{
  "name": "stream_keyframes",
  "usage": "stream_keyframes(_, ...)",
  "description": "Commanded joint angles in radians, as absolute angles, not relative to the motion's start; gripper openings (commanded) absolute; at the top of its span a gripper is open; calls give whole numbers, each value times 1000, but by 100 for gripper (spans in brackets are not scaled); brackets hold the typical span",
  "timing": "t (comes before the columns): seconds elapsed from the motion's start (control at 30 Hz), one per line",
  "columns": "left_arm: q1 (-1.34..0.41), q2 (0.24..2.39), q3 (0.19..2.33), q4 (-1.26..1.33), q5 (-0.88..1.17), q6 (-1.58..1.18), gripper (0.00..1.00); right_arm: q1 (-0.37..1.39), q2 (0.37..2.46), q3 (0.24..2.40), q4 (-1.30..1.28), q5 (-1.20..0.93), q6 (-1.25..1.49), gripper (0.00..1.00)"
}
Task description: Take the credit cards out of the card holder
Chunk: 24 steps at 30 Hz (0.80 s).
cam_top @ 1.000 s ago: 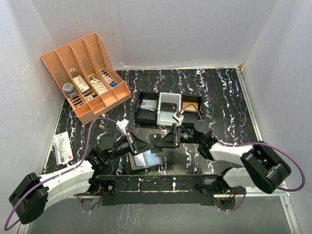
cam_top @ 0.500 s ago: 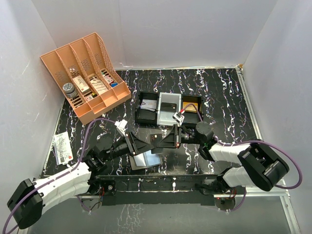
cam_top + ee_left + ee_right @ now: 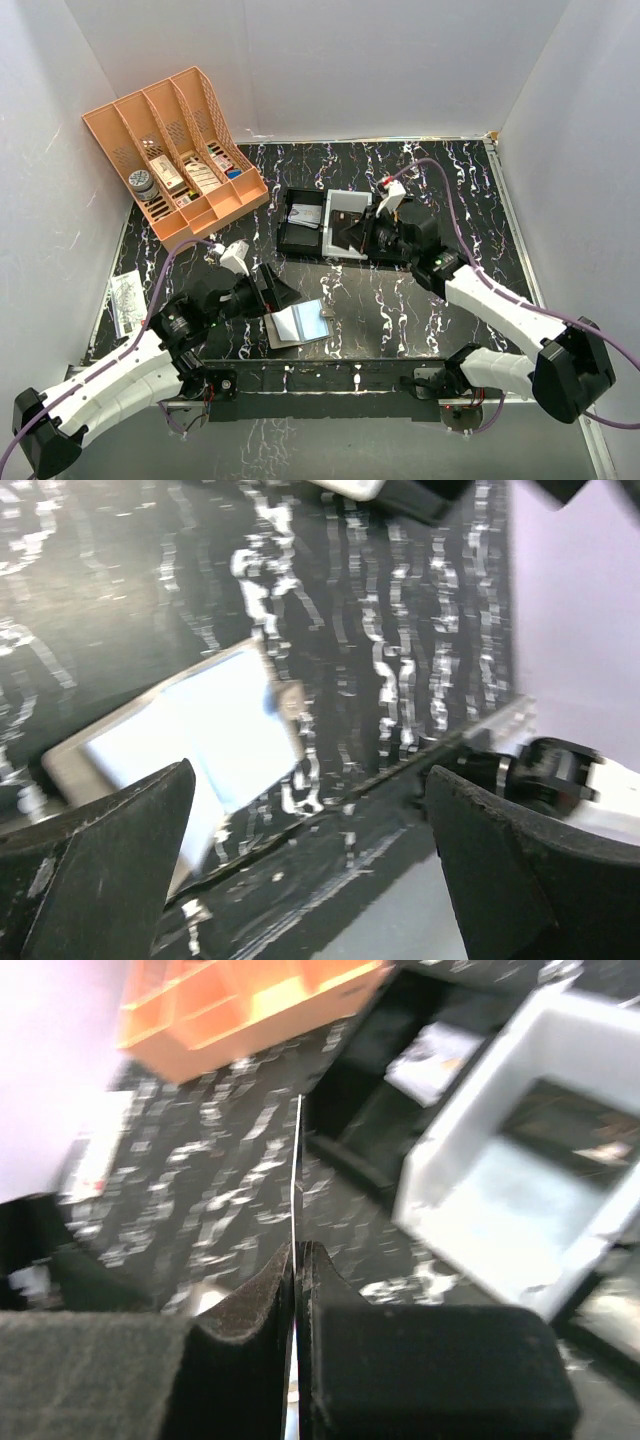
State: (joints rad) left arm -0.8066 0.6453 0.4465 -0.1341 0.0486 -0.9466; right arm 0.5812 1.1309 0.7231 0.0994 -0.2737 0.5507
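The card holder (image 3: 298, 323) lies open on the black marbled table near the front edge, its grey-blue inside facing up; the left wrist view shows it as a pale blurred rectangle (image 3: 190, 740). My left gripper (image 3: 277, 290) hangs just left of it, jaws wide open and empty (image 3: 310, 870), not touching it. My right gripper (image 3: 350, 232) is over the middle of the black tray, shut on a thin credit card (image 3: 298, 1160) that shows edge-on between the fingers. Its colour cannot be made out.
The black three-compartment tray (image 3: 296, 243) stands mid-table with a white middle bin (image 3: 530, 1160) and a pale card (image 3: 305, 213) in its left compartment. An orange lattice organiser (image 3: 180, 150) fills the back left. A paper packet (image 3: 127, 300) lies by the left wall.
My left gripper opened and drew back to the left, away from the holder. My right gripper shut on a card and carried it from above the holder back to the tray.
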Motion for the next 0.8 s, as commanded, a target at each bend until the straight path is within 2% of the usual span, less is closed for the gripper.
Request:
stream_keyframes(0.0,-805,646,517,-403,-115,-885,99,580,1208,859,-104,32,81,0)
stream_keyframes(0.17,-805,629,514,-456,-151,-909,99,605,1286,888,-36,91,-232,0)
stream_keyframes(0.37,-805,594,503,-477,-165,-925,99,637,1381,945,-9,139,-477,0)
stream_keyframes(0.77,-805,614,502,-511,-148,-937,99,639,1643,1103,-45,253,-694,0)
